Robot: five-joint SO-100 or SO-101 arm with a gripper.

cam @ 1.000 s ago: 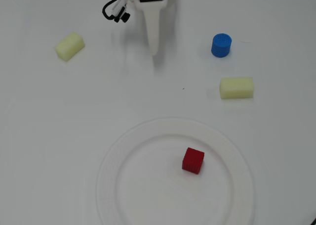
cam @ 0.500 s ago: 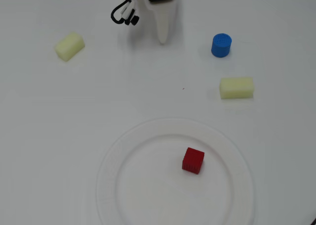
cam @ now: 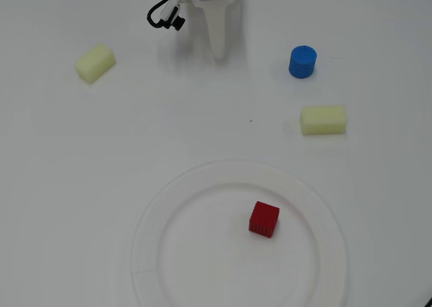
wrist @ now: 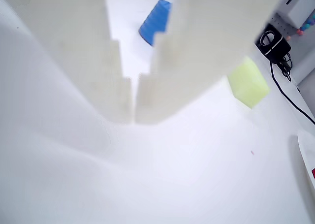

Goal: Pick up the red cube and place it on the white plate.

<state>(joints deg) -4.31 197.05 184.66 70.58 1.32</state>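
Gripper held pressed together and empty, well away from the plate.
The gripper (wrist: 133, 116) is pointed down over the table (cam: 101, 158); the red cube (cam: 264, 218) is seen resting on the white plate (cam: 162, 212), well apart from it.

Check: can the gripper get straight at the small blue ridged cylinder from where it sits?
Probably yes. The shut gripper has bare table between it and the blue ridged cylinder; the pale yellow-green block lies off that line.
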